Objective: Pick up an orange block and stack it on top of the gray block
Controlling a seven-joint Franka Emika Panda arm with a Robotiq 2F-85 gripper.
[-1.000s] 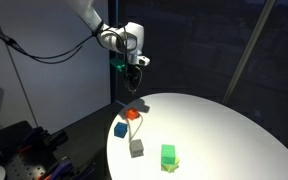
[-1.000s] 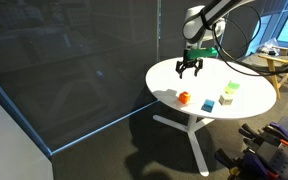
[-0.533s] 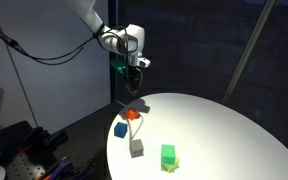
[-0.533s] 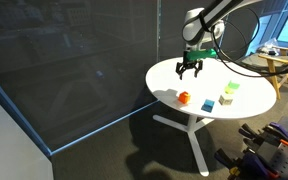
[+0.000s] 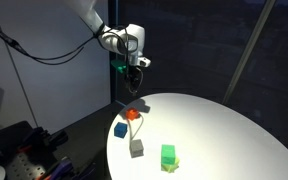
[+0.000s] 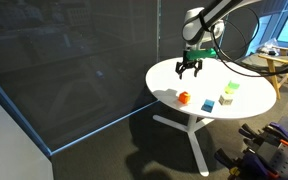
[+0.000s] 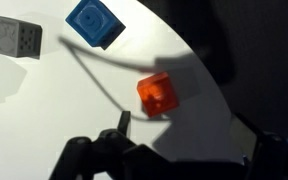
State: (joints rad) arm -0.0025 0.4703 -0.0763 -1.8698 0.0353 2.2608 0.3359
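Claw [image 5: 134,85] hangs high over the orange block [image 5: 132,115], fingers spread wide, nothing between them. I see the orange block on the white desk [image 5: 224,130], near its edge. Blue block [image 5: 120,129] sits near the orange block. Gray block [image 5: 137,148] lies farther from it, not touching. Green block [image 5: 168,155] is farthest from the orange block.

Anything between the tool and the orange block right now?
No. In the wrist view, only bare white table shows between the open tool and the orange block; the blue block lies aside.
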